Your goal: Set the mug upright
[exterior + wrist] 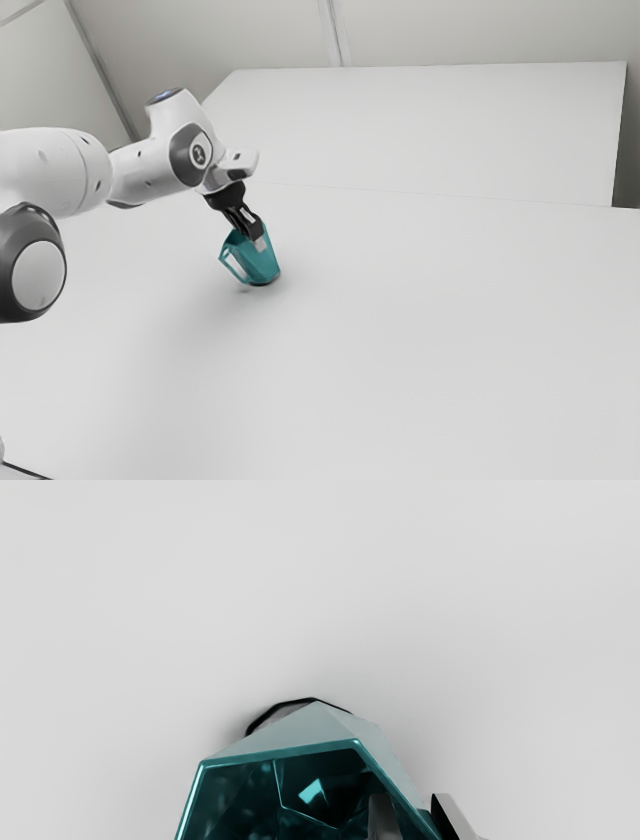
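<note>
Tilted mug (pixel 262 266) — wall within end effector (pixel 257 242)

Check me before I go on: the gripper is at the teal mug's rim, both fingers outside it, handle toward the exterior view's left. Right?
One thing is wrong: the wrist view shows one finger inside the teal mug and the other finger outside, wall between them. The gripper is at the rim, and the handle is toward the exterior view's left.

Mug (pixel 300 735) looks super glossy inside, kinda like glass or shiny plastic, honestly. Table's (pixel 400 350) smooth and pretty matt, and the arm (pixel 52 170) has a smooth, plasticky shell.
</note>
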